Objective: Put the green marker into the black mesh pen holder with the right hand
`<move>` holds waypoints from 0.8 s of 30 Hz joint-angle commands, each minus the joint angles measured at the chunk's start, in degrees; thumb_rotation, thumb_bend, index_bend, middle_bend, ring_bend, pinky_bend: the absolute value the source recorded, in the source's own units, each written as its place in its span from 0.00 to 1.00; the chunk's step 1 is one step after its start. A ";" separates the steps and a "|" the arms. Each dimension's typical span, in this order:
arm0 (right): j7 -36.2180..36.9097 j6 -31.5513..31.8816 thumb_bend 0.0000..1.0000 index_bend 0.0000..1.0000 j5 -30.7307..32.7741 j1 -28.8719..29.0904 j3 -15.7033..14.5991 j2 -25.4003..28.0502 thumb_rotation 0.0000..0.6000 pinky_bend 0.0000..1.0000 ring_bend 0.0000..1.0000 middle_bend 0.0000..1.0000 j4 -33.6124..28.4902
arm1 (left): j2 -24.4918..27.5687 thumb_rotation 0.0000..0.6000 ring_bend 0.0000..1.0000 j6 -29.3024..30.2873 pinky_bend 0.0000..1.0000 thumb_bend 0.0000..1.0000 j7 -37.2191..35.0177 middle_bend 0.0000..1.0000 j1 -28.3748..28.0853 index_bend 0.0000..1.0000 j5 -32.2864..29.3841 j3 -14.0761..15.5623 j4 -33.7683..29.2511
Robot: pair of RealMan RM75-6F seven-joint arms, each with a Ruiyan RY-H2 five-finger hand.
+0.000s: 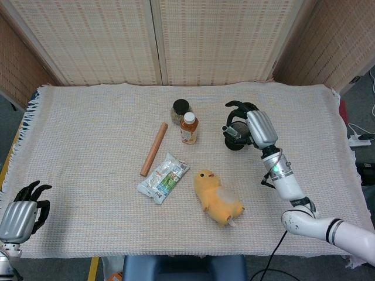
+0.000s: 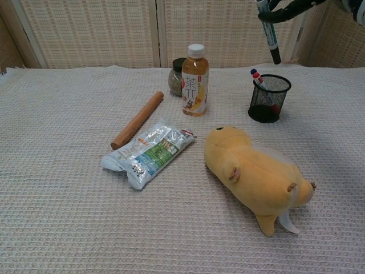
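Observation:
The green marker (image 2: 268,28) hangs nearly upright with its dark tip pointing down, high above the black mesh pen holder (image 2: 269,98). My right hand (image 2: 292,5) grips the marker's upper end at the top edge of the chest view. In the head view the right hand (image 1: 255,126) hovers over the pen holder (image 1: 234,143) and hides most of it. The holder has a red pen and a blue pen inside. My left hand (image 1: 20,213) hovers at the table's near left corner, holding nothing, fingers apart.
A wooden stick (image 1: 153,148), a tea bottle (image 1: 188,128) and a dark-lidded jar (image 1: 180,109) stand left of the holder. A snack packet (image 1: 163,177) and a yellow plush duck (image 1: 217,198) lie nearer the front edge.

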 commanded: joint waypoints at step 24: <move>26.88 -4.68 0.30 0.76 -8.53 5.59 -6.82 -13.37 1.00 0.22 0.36 0.25 35.57 | -1.22 1.00 0.09 -3.12 0.17 0.59 -0.31 0.21 -0.71 0.34 -4.23 -0.95 2.96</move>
